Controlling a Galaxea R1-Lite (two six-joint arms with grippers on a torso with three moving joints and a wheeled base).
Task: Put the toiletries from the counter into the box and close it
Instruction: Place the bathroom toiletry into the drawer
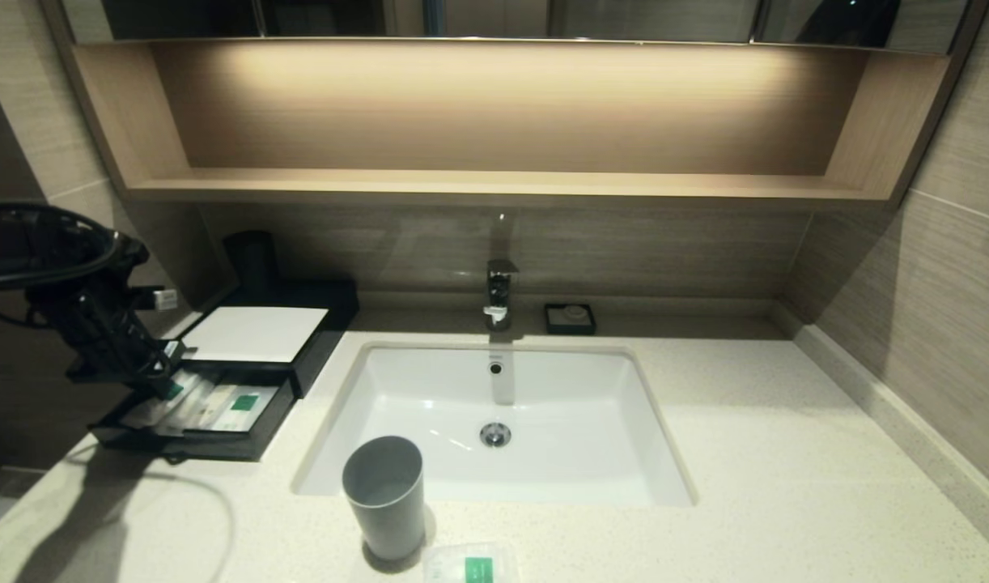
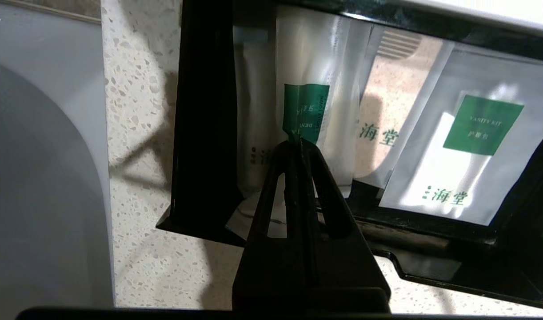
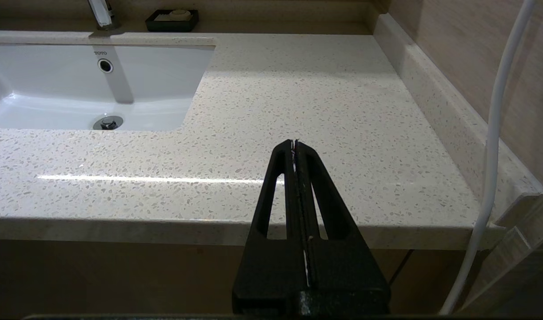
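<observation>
Two grippers: left at work over the drawer, right parked.
Left gripper (image 2: 297,143): at 9 o'clock in the head view, over the pulled-out drawer; fingers pressed together on the green label of a long narrow packet (image 2: 305,89), which creases at the tips.
Right gripper (image 3: 294,143): fingers closed on nothing, hanging off the front edge of the tabletop (image 3: 307,102), out of the head view.
Box (image 1: 252,334): low black box with a white top panel, at 9 o'clock of the sink (image 1: 494,421); its drawer (image 1: 195,441) is pulled out toward the front edge.
Drawer contents: the pinched packet beside the drawer's side wall, a second long packet (image 2: 380,111) next to it, and a squarish vanity kit packet (image 2: 471,146) overlapping that one.
Packet on tabletop (image 1: 472,564): small, green-labelled, at 6 o'clock of the sink, just beside the grey cup (image 1: 384,494).
Grey cup: upright, at the sink's front rim.
Tap (image 1: 499,293): at 12 o'clock of the sink.
Soap dish (image 1: 570,317): black, just beside the tap, against the back wall.
</observation>
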